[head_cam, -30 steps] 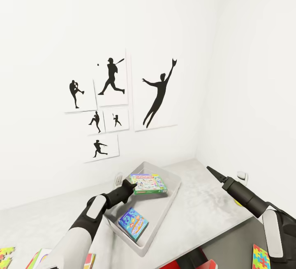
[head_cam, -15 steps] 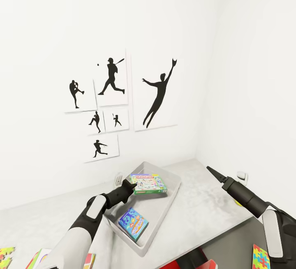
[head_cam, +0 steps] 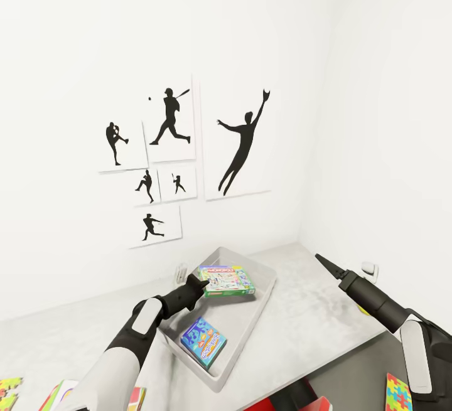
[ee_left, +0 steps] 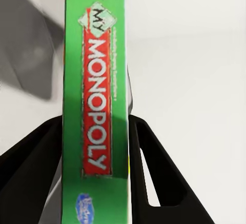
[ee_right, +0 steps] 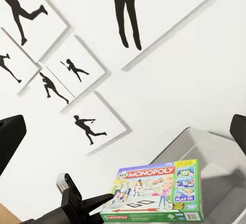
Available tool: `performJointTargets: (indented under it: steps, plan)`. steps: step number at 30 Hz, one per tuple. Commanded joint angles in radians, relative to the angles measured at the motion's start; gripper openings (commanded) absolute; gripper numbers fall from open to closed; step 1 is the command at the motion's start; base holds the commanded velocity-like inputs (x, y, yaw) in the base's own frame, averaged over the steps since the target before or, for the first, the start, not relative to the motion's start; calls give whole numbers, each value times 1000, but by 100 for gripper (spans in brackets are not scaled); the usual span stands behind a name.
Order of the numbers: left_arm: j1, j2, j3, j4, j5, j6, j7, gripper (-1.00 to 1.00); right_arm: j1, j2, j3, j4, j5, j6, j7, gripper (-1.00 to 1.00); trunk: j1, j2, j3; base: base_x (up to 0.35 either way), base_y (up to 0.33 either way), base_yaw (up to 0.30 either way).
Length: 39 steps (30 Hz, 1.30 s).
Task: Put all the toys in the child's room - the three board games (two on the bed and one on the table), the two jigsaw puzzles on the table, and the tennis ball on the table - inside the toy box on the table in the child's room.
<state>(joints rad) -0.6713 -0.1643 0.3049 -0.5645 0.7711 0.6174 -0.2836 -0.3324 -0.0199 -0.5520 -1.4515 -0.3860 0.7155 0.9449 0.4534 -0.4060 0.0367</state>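
A: What lay nearest on the table (head_cam: 314,317)?
B: Along the near edge, jigsaw puzzle pieces: one at the far left (head_cam: 9,389) and a colourful one at the right (head_cam: 398,393), beside the right arm. A few bright card edges showed at the near left, too cut off to name.

A: And the toy box (head_cam: 267,298)?
B: The grey tray-like box sat mid-table, angled toward the far wall. In its near end lay the blue board game (head_cam: 203,341), flat on the bottom.

A: The left gripper (head_cam: 202,284)?
B: It was clenched on the Monopoly board game (head_cam: 227,280), its fingers (ee_left: 154,172) pressed against either side of the green edge. The game hung level over the far end of the toy box, above the box floor.

A: The right gripper (head_cam: 321,260)?
B: It was raised over the right side of the table, well apart from the box. Its fingertips showed spread wide at the edges of the right wrist view, with nothing between them.

A: Beyond that?
B: A white wall carrying the baseball silhouette prints (head_cam: 171,123).
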Motion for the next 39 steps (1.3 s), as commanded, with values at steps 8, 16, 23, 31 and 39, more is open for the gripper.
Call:
performJointTargets:
  steps: [8, 16, 23, 31, 39]
  plan:
    - [-1, -1, 9, 0, 1, 8, -2, -100, 0, 0, -1, 0, -3, 7, 2, 100, 20, -36, -16, 0, 0, 0]
    - [-1, -1, 9, 0, 2, 8, -2, -100, 0, 0, -1, 0, -3, 6, 2, 100, 39, -71, -32, 0, 0, 0]
    - [-1, -1, 10, 0, 1, 8, -1, -100, 0, 2, -1, 0, -1, 6, -2, 100, 39, -71, -32, 0, 0, 0]
    - [-1, -1, 9, 0, 1, 8, 0, -100, 0, 3, 0, -1, 1, 10, -6, 100, 39, -71, -32, 0, 0, 0]
    - [-1, -1, 8, 0, 1, 8, 0, -100, 0, -2, 3, -1, 0, 17, -6, 100, 39, -71, -41, 0, 0, 0]
